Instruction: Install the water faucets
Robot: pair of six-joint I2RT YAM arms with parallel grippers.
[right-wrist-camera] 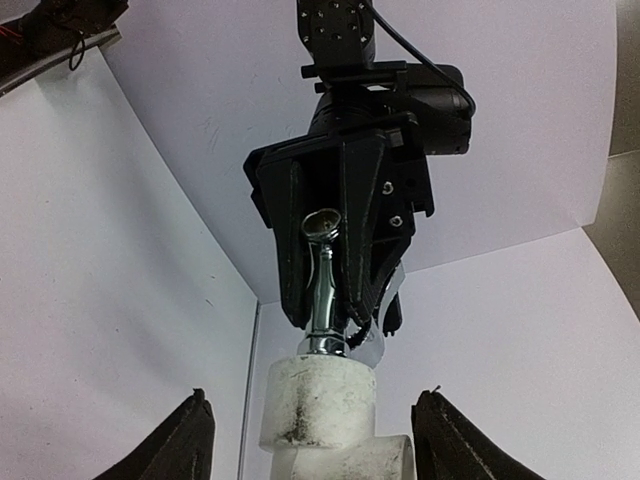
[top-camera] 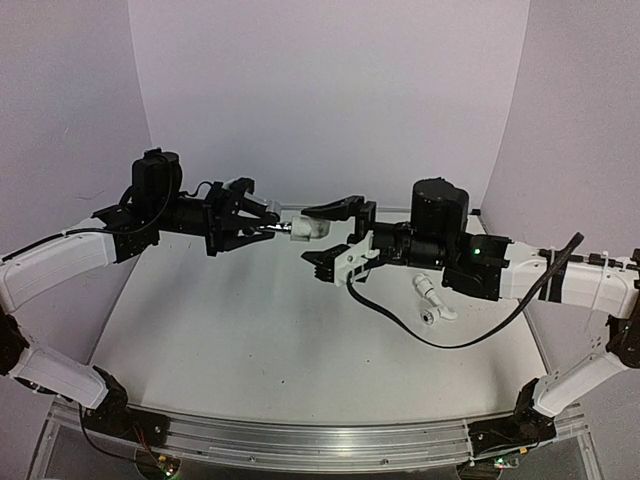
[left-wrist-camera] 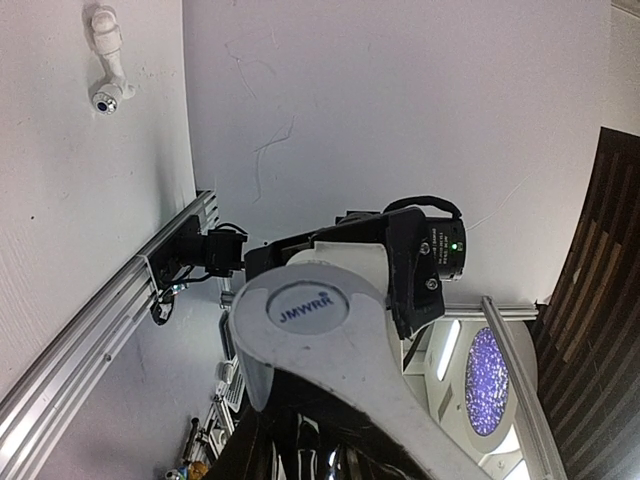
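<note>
Top external: your white fitting (top-camera: 308, 229) sits on the chrome faucet (top-camera: 283, 228), mid-air.
Left end effector (top-camera: 268, 222): clamped on chrome faucet.
Right end effector (top-camera: 326, 238): apart, flanking white fitting.
Table (top-camera: 250, 340): one fitting with a faucet on it, lying loose.

A slim chrome faucet (right-wrist-camera: 322, 285), level in mid-air, meets the mouth of a scuffed white fitting (right-wrist-camera: 318, 405), while another white fitting with a faucet on it lies on the table (top-camera: 250, 330), right side.
</note>
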